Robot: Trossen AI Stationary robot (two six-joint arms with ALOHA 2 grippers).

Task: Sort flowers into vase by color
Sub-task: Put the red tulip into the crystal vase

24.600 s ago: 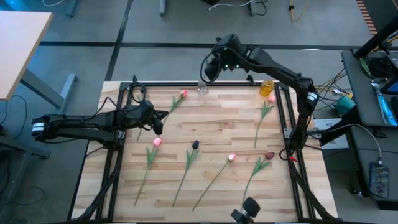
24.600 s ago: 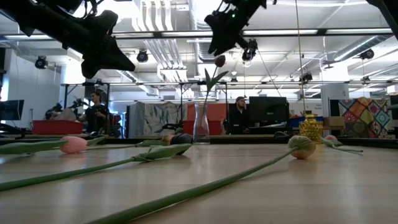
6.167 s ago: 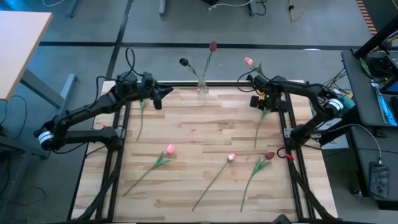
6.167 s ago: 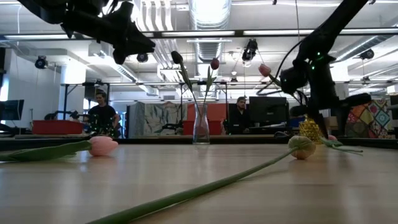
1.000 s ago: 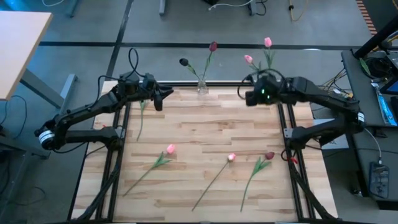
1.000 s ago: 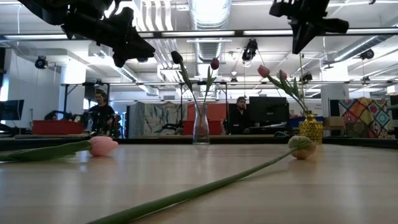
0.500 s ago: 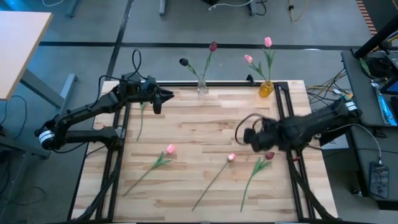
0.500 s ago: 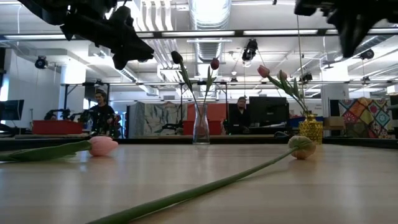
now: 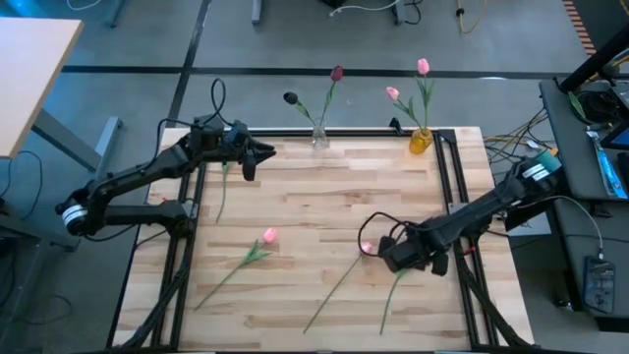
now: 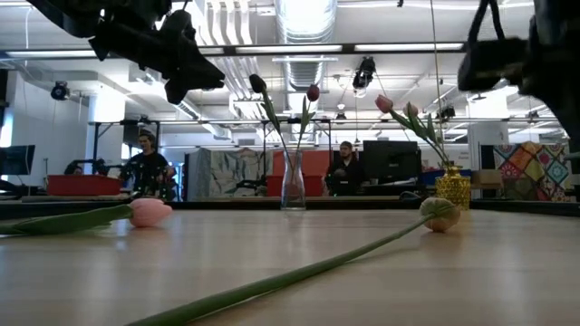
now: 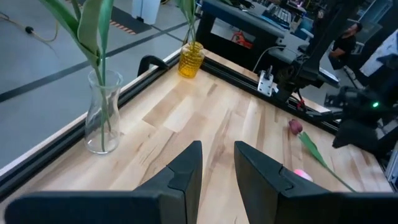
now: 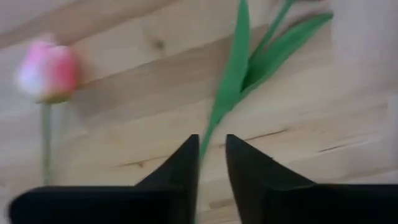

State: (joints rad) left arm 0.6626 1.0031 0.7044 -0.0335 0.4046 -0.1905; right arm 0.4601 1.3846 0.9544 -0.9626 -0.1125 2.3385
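The clear vase (image 9: 319, 138) at the far edge holds a maroon tulip and a black tulip. The yellow vase (image 9: 421, 142) holds two pink tulips (image 9: 423, 66). Two pink tulips (image 9: 267, 236) (image 9: 366, 248) lie flat on the table. My right gripper (image 9: 393, 258) hangs low over the maroon tulip's stem (image 9: 391, 295), hiding its head. In the right wrist view it is open (image 12: 211, 146), one finger on each side of that stem (image 12: 208, 127), which lies on the wood. My left gripper (image 9: 257, 155) waits open above the far-left corner, over another green stem (image 9: 218, 197).
Black frame rails (image 9: 447, 187) run along the table's sides. The nearer pink tulip's long stem (image 10: 299, 276) crosses the middle toward the near edge. Bare wood (image 9: 324, 192) lies between the vases and the lying flowers. People sit in the room beyond the table.
My right gripper has swung away from the yellow vase at the far edge, toward the near-right of the table, and come down over the maroon tulip's stem. The pink tulip it left stays standing in the yellow vase.
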